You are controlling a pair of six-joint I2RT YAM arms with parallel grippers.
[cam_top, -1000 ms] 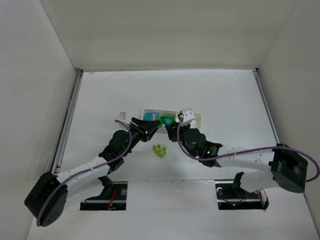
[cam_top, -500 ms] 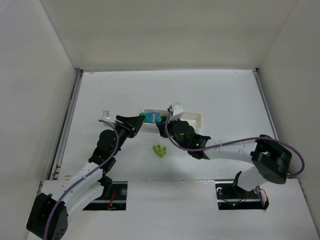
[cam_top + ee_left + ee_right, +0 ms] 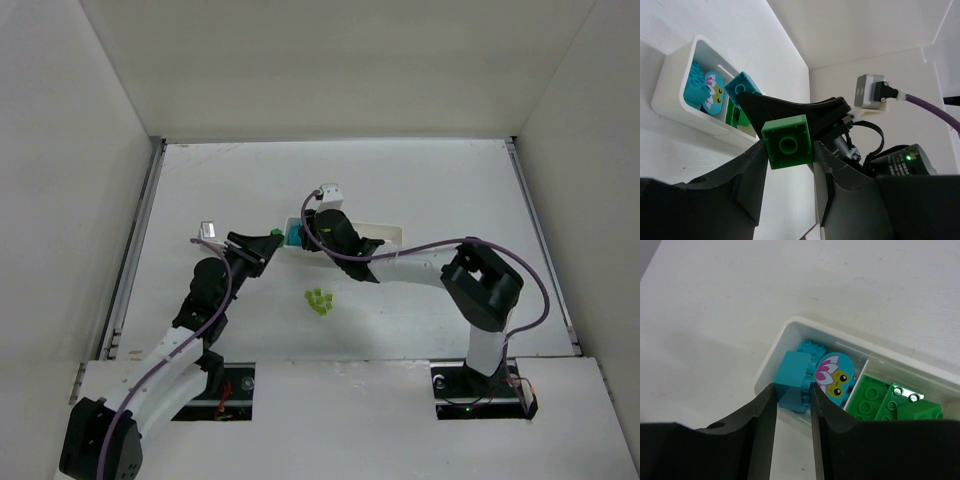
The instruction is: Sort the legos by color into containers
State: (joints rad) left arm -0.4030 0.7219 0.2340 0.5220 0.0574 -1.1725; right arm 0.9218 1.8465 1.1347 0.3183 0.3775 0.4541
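My left gripper [image 3: 262, 243] is shut on a dark green brick [image 3: 787, 141], held in the air just left of the white tray [image 3: 390, 232]. My right gripper [image 3: 792, 387] is shut on a cyan brick [image 3: 795, 379] over the tray's left compartment [image 3: 771, 356]. That compartment holds other cyan pieces, one with a flower face [image 3: 836, 372]. Dark green bricks [image 3: 875, 397] lie in the middle compartment. Several pale yellow-green bricks [image 3: 318, 301] sit loose on the table in front of the tray. In the left wrist view the tray [image 3: 667, 85] is to the upper left.
The two grippers are close together at the tray's left end. The right arm [image 3: 430, 265] stretches along the tray's front. White walls enclose the table on three sides, with a metal rail [image 3: 135, 240] on the left.
My right gripper has moved left along the tray to its left end with the cyan brick. My left gripper has drawn back to the left with the green brick.
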